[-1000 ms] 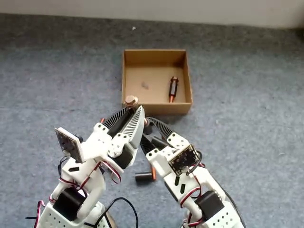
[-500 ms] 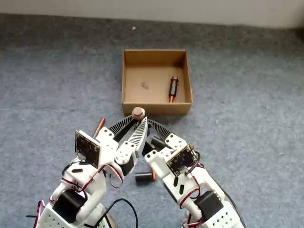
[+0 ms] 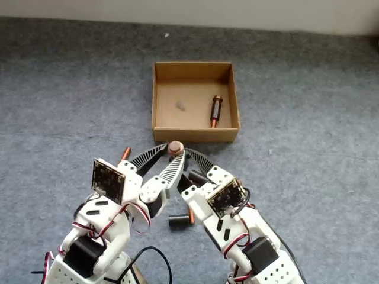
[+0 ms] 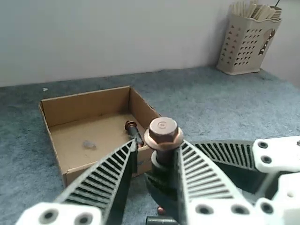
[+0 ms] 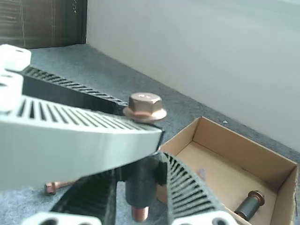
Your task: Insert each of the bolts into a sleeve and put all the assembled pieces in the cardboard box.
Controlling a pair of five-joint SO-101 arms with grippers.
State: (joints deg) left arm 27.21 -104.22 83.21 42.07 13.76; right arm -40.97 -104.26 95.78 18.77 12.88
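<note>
A copper bolt (image 3: pixel 174 147) stands upright just in front of the cardboard box (image 3: pixel 160 100), with its head (image 4: pixel 162 132) above the fingertips of my left gripper (image 4: pixel 158 145), which is letting go of the bolt. Its shank runs down through a black sleeve (image 5: pixel 140 180), and the copper tip shows under the sleeve. My right gripper (image 5: pixel 140 187) is shut on that sleeve from below. One assembled piece (image 3: pixel 216 110) lies in the box. A loose bolt (image 3: pixel 125 154) lies on the carpet to the left. Another sleeve with a bolt (image 3: pixel 179 219) lies between the arms.
Grey carpet covers the floor around the box. Both arms crowd together in front of the box's near wall (image 3: pixel 195 135). A perforated holder with sticks (image 4: pixel 248 37) stands by the far wall.
My left gripper has carried the bolt from the box's near left corner toward the right and down, onto the sleeve in the right gripper. The right arm has barely moved.
</note>
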